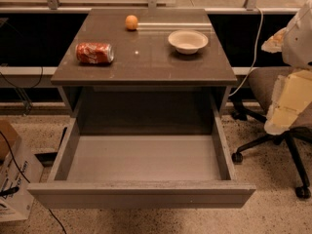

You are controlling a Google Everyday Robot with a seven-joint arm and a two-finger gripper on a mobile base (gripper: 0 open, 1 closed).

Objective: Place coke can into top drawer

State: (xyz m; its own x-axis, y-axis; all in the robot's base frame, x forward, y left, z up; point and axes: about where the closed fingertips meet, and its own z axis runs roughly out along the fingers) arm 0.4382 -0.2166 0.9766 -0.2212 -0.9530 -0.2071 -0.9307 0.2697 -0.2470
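The coke can point(94, 52) lies on its side on the left part of the cabinet top point(146, 65), red with white script. The top drawer point(141, 191) is pulled fully out below it, with nothing on its flat grey bottom. My gripper point(287, 104) is at the far right edge of the view, white and pale yellow. It hangs beside the cabinet well above countertop height, far from the can and off to the right of the drawer. It holds nothing that I can see.
A small orange fruit point(131, 22) sits at the back of the cabinet top and a white bowl point(187, 41) at the right. An office chair point(270, 89) stands right of the cabinet, behind my gripper. A cardboard box point(12, 179) and cables lie on the floor at left.
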